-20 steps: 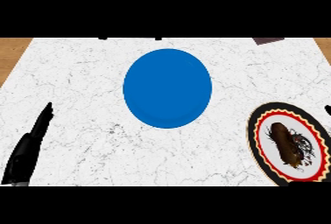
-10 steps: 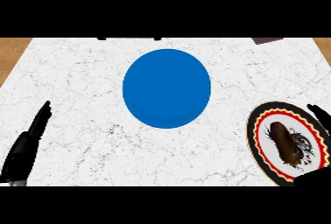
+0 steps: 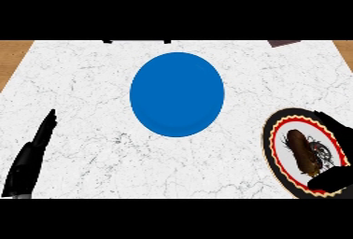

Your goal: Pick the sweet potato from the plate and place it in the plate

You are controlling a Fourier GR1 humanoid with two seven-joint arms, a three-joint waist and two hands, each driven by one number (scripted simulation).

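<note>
A brown sweet potato (image 3: 302,150) lies lengthwise on a patterned plate (image 3: 270,140) with a black, red and cream rim, at the counter's right edge. A plain blue plate (image 3: 177,93) sits in the middle of the counter with nothing on it. My right hand (image 3: 333,179) comes in from the right over the patterned plate. Its fingers (image 3: 341,134) reach across the far rim and its thumb lies over the near rim, spread on either side of the potato without closing on it. My left hand (image 3: 30,158) rests at the lower left, fingers straight, far from both plates.
White marble counter (image 3: 89,84) with wooden floor showing past its left edge (image 3: 12,56). A small dark object (image 3: 284,43) lies at the far right corner, and a dark strip (image 3: 137,41) runs along the far edge.
My right hand has moved in from the right edge over the patterned plate, and its thumb now shows at the near rim. The potato and left hand have stayed put.
</note>
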